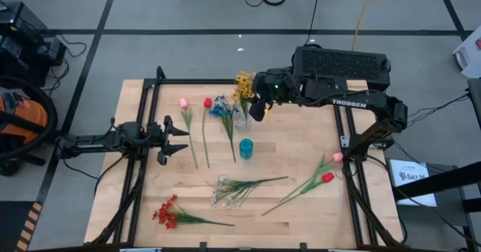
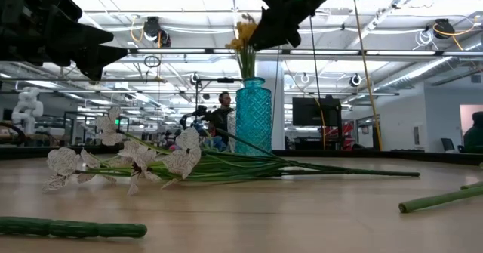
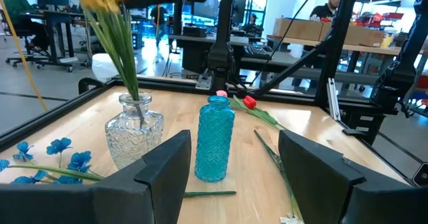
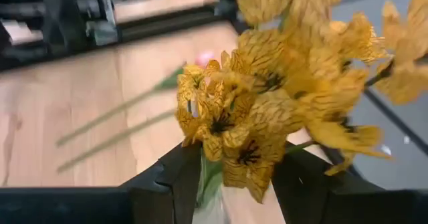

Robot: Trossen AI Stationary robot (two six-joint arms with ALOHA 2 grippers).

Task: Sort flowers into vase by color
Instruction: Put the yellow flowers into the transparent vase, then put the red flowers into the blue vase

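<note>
Yellow spray (image 1: 243, 85) stands in the clear glass vase (image 3: 134, 127); the right gripper (image 1: 259, 105), fingers apart around its blooms, could snag them withdrawing and tip it.

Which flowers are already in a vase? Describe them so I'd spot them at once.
Look at the far edge of the wooden table, under the right gripper. There a clear glass vase beside the teal glass vase holds the yellow spray, the only flowers standing upright; the rest lie flat.
</note>
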